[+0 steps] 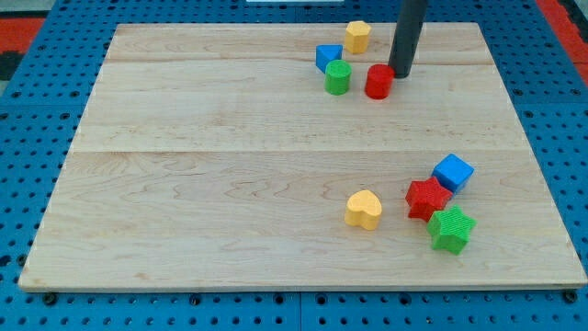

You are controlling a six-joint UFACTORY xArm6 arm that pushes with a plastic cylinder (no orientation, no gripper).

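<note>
My tip (pixel 400 74) stands at the upper right of the board, touching the right side of the red cylinder (pixel 378 82). Left of that cylinder stand a green cylinder (pixel 338 78) and a blue block (pixel 327 57), with a yellow block (pixel 357 36) above them. Far below, at the lower right, a blue cube (pixel 453 173) rests against a red star (pixel 427 198). A green star (pixel 451 229) lies just under the red star, and a yellow heart (pixel 364 210) lies to their left.
The blocks sit on a pale wooden board (pixel 202 156) laid over a blue pegboard (pixel 28 138). The lower cluster lies close to the board's right edge.
</note>
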